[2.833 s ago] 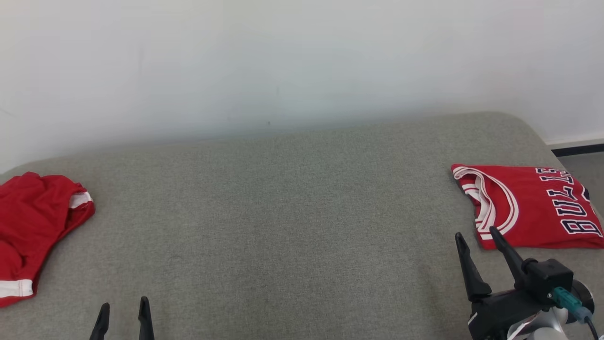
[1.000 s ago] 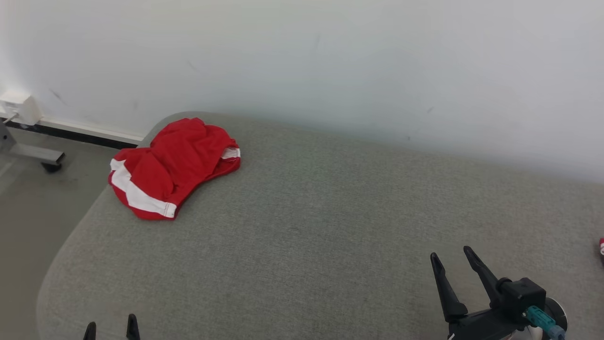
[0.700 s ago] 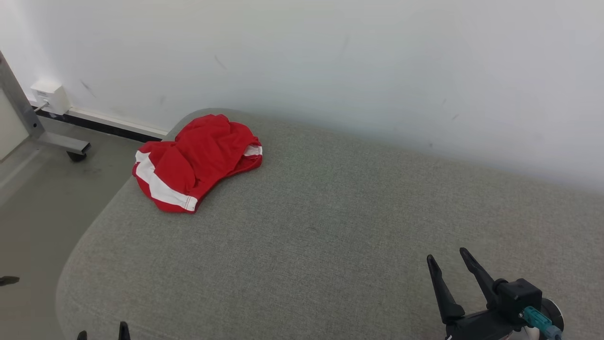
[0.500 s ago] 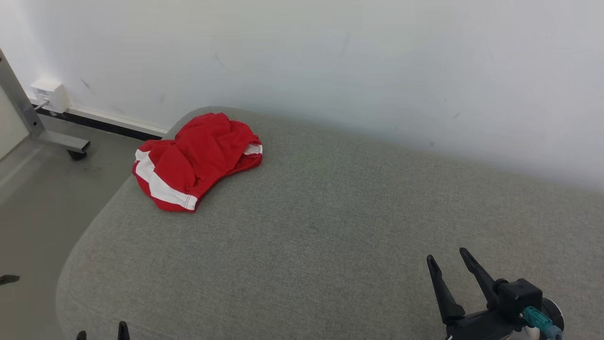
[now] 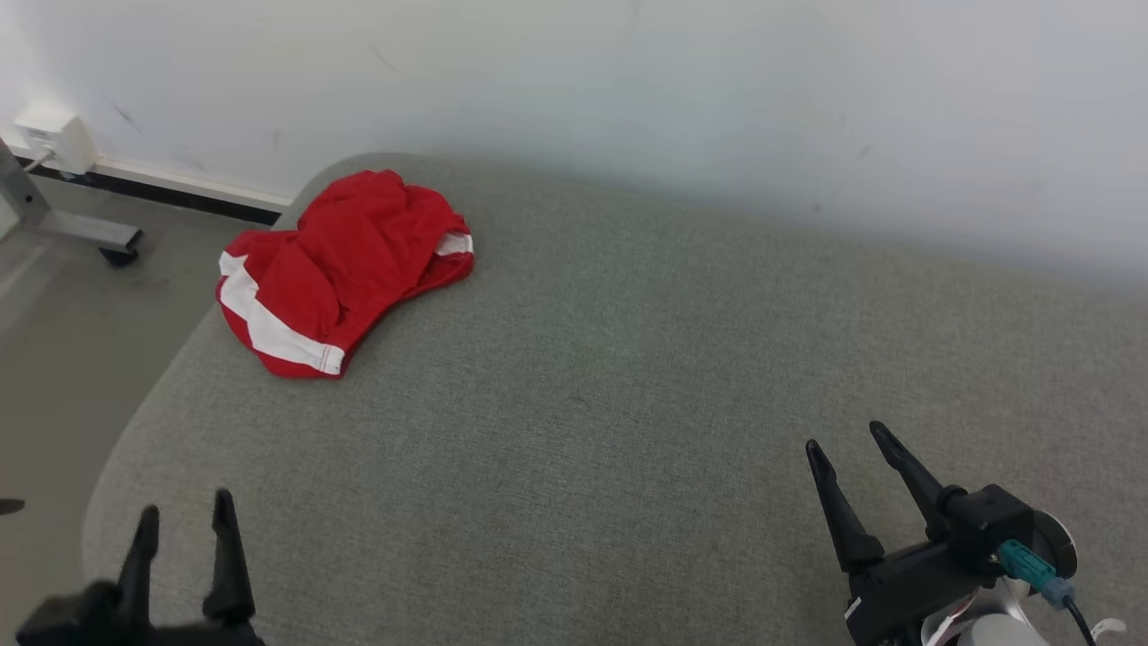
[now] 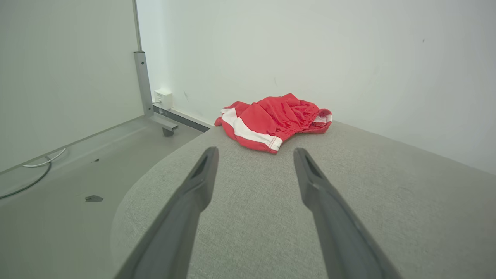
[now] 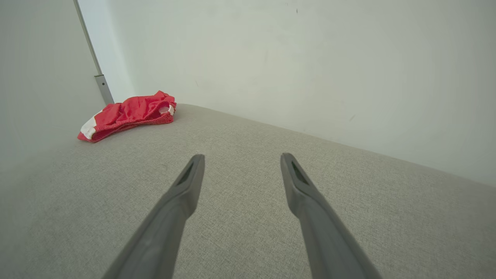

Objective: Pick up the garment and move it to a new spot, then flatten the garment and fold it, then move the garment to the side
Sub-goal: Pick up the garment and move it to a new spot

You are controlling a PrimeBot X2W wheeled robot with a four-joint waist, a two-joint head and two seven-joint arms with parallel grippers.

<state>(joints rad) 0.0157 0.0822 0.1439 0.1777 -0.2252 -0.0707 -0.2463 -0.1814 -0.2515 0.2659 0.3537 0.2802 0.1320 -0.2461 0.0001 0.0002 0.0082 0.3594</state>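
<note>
The garment [image 5: 336,256] is a crumpled red pair of shorts with white stripes, lying near the far left corner of the grey padded surface [image 5: 628,377]. It also appears as the garment [image 6: 273,120] straight ahead in the left wrist view and as the garment [image 7: 128,114] far off to the left in the right wrist view. My left gripper [image 5: 184,520] hovers open at the near left edge, well short of the shorts. At the near right, my right gripper [image 5: 843,440] is open with nothing between its fingers.
A white wall [image 5: 628,90] runs along the back of the surface. Left of the surface lies bare floor [image 5: 54,341] with a metal frame foot [image 5: 76,235] and a wall socket box [image 5: 49,135]. A cable [image 6: 35,170] lies on the floor.
The head camera has swung left and dipped, so the shorts sit higher in the picture. My left gripper has risen further into view at the lower left. The shorts lie unmoved.
</note>
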